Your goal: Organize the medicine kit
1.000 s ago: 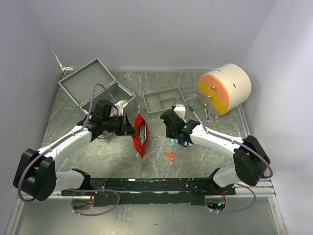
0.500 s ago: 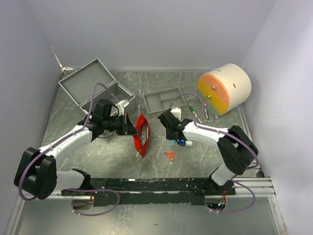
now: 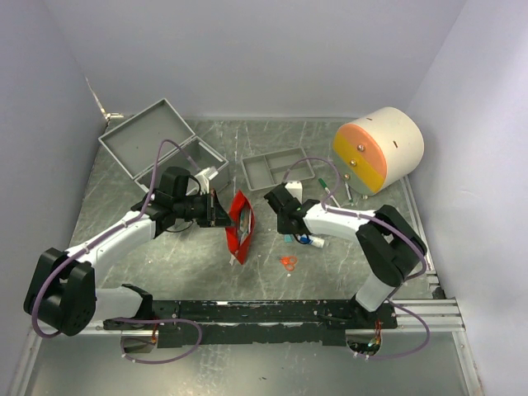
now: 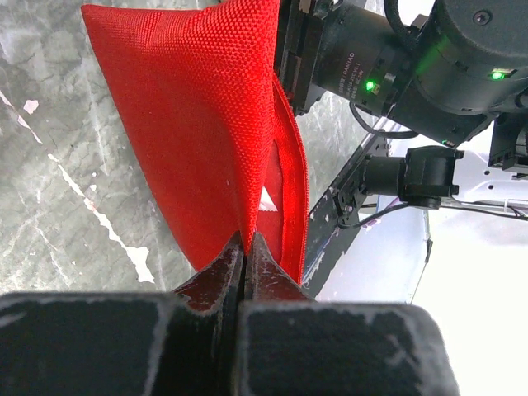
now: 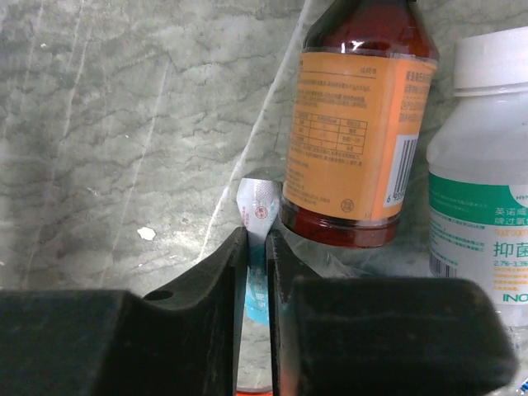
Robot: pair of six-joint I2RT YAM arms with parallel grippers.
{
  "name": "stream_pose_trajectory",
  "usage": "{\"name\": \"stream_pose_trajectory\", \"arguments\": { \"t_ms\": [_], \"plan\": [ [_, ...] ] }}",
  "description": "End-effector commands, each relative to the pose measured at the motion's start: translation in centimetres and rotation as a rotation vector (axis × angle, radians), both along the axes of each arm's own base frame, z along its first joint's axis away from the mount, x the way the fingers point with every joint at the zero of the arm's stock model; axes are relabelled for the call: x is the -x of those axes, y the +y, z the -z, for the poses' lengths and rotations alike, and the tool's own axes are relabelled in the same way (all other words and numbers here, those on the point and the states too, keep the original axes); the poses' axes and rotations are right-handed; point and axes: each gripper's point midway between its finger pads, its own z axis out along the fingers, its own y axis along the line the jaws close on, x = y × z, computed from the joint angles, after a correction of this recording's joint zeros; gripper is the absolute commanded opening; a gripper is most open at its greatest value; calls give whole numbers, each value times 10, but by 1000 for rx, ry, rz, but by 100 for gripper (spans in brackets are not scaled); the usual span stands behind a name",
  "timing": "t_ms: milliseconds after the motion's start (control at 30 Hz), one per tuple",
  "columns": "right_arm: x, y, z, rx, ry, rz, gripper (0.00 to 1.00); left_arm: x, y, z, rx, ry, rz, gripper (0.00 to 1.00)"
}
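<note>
The medicine kit (image 3: 147, 139), a grey metal case, lies open at the back left. My left gripper (image 3: 216, 210) (image 4: 245, 239) is shut on the edge of a red fabric pouch (image 3: 238, 227) (image 4: 198, 140) and holds it up on edge, mid-table. My right gripper (image 3: 289, 224) (image 5: 256, 235) is down at the table just right of the pouch, its jaws pressed onto a thin white-and-blue foil sachet (image 5: 257, 206). An amber bottle with an orange label (image 5: 351, 148) and a white pill bottle (image 5: 483, 165) lie right beside those fingers.
A shallow grey divided tray (image 3: 276, 169) sits behind the right gripper. A large cream drum with an orange face (image 3: 378, 150) stands at the back right. A small orange item (image 3: 288, 261) lies just in front of the right gripper. Walls close in on both sides.
My right gripper has moved down to the table, and its jaws have narrowed onto the sachet. The left gripper and the red pouch have stayed put.
</note>
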Motion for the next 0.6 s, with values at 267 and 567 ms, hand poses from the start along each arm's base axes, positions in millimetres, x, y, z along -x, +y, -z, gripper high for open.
{"name": "stream_pose_trajectory", "arguments": {
  "t_ms": [267,567],
  "plan": [
    [-16,28,-61,-247,-164,6,11,-11,3,-16,18,-99,-61,7],
    [-10,78,-178,-660,-405,-126,12,-12,3,-19,28,-110,-75,7]
  ]
}}
